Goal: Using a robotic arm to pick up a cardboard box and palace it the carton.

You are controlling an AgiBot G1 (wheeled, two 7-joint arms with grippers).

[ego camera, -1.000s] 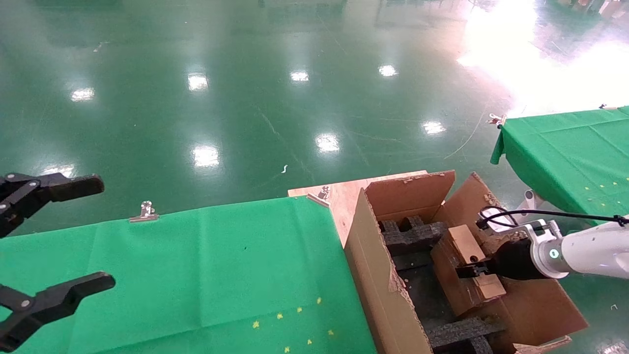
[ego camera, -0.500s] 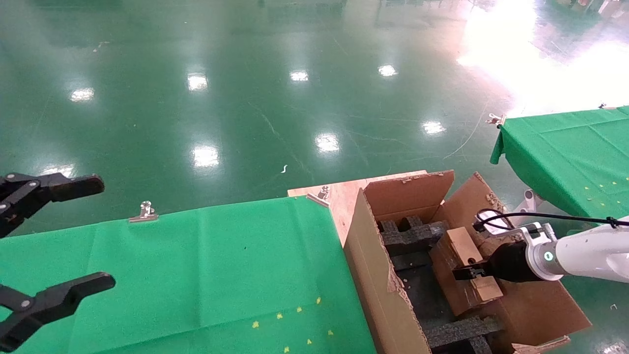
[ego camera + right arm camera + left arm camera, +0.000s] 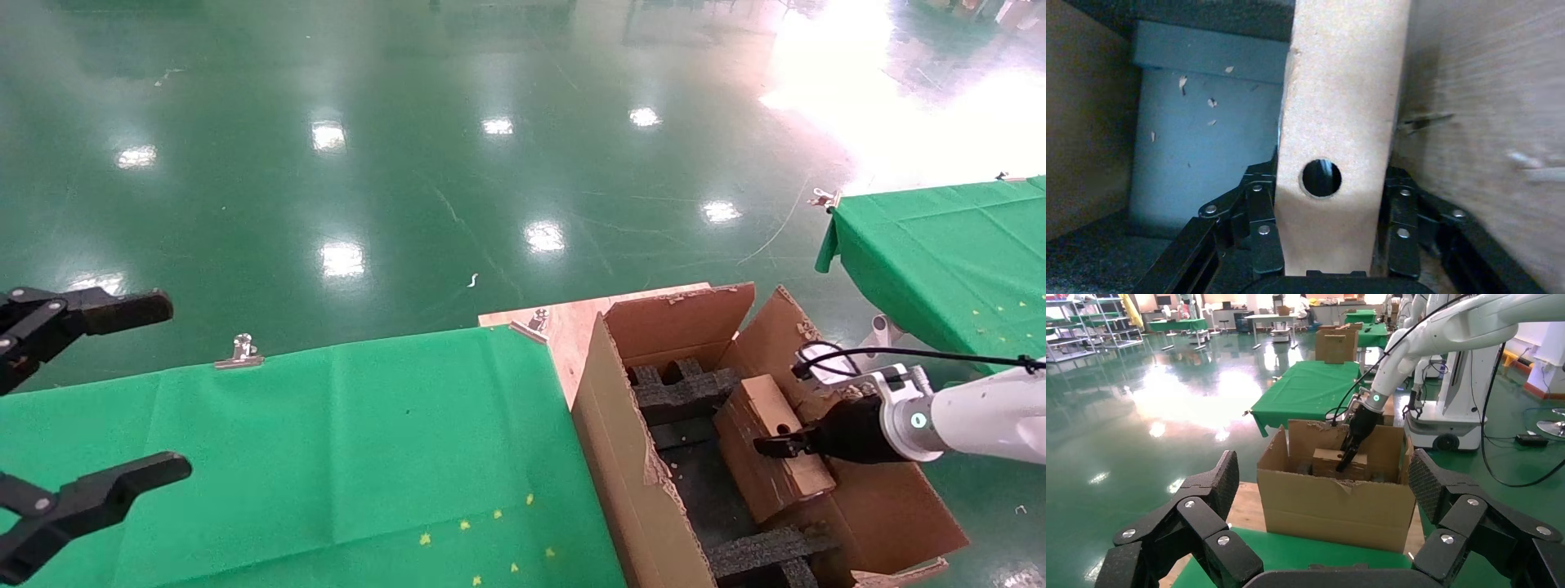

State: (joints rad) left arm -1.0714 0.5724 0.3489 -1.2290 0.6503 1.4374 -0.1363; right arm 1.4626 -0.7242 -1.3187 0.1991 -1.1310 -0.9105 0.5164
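The small brown cardboard box [image 3: 762, 398] with a round hole lies tilted inside the large carton [image 3: 621, 457], over black foam inserts [image 3: 678, 388]. My right gripper [image 3: 772, 447], on the white robotic arm [image 3: 981, 420], is opening around the box. In the right wrist view the fingers [image 3: 1260, 208] are on both sides of the cardboard box [image 3: 1340, 110], with the right gripper [image 3: 1330, 184] centred near the hole. The left wrist view shows the carton [image 3: 1333, 505], the box [image 3: 1324, 459] and the right gripper [image 3: 1346, 459] from afar. My left gripper [image 3: 172, 388] stays open at the far left.
The carton has ragged upright flaps [image 3: 682, 314] and stands on a wooden board [image 3: 572, 322] beside a green-clothed table [image 3: 327, 441]. A second green table [image 3: 948, 253] is at the right. Metal clips [image 3: 241, 351] hold the cloth at the table's far edge.
The right gripper and the box have shifted slightly inside the carton, and the carton's right flap moved a little. The left arm has not moved.
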